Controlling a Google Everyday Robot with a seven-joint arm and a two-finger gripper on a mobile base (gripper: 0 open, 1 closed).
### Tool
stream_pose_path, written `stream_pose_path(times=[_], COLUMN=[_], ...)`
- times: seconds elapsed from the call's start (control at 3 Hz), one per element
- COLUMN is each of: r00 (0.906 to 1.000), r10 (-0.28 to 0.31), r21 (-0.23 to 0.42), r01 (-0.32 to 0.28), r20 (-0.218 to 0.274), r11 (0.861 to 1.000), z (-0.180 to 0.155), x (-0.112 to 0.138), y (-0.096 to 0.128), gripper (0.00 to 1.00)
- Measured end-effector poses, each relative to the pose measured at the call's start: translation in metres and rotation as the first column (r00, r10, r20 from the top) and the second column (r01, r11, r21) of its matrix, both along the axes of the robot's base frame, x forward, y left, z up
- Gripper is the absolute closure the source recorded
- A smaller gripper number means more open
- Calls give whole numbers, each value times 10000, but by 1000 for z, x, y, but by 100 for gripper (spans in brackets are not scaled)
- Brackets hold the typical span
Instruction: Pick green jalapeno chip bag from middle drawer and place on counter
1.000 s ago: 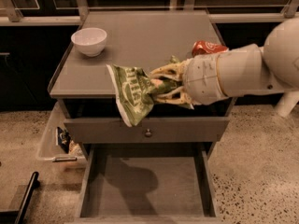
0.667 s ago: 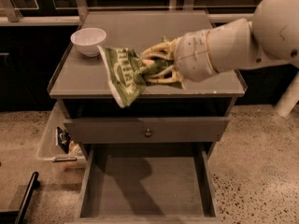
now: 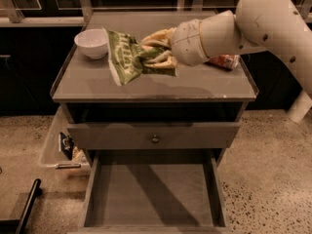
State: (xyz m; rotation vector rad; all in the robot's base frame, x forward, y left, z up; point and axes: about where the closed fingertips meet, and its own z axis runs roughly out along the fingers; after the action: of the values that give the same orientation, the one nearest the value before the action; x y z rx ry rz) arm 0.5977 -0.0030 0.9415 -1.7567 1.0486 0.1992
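Observation:
My gripper (image 3: 152,52) is shut on the green jalapeno chip bag (image 3: 125,55) and holds it over the left half of the counter (image 3: 204,84). The bag hangs tilted, its lower end close to the counter top; I cannot tell if it touches. The white arm reaches in from the upper right. Below, the middle drawer (image 3: 153,186) stands pulled out with a bare grey floor. A closed drawer front with a small knob (image 3: 155,139) sits above it.
A white bowl (image 3: 91,42) stands at the counter's back left, just left of the bag. A red soda can (image 3: 223,61) lies at the right, partly behind the arm. A clear bin (image 3: 57,145) sits on the floor left of the cabinet.
The arm has lifted the bag up and back, from in front of the drawer fronts to above the counter, and moved it left toward the bowl.

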Motion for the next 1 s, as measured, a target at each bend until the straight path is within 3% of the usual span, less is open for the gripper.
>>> stream_pose_path(times=[0.33,0.67,1.0], r00=[9954,9769,9497], r10=[-719,-1727,-2555], r21=[504,898,1006], r01=[751,1846,2763], r20=[-625,-1260,-1810], r11=[9959,9787,9558], z=[-16,-32,-48], x=[32,56,71], y=[-8,-23,-34], gripper=[100,100,100])
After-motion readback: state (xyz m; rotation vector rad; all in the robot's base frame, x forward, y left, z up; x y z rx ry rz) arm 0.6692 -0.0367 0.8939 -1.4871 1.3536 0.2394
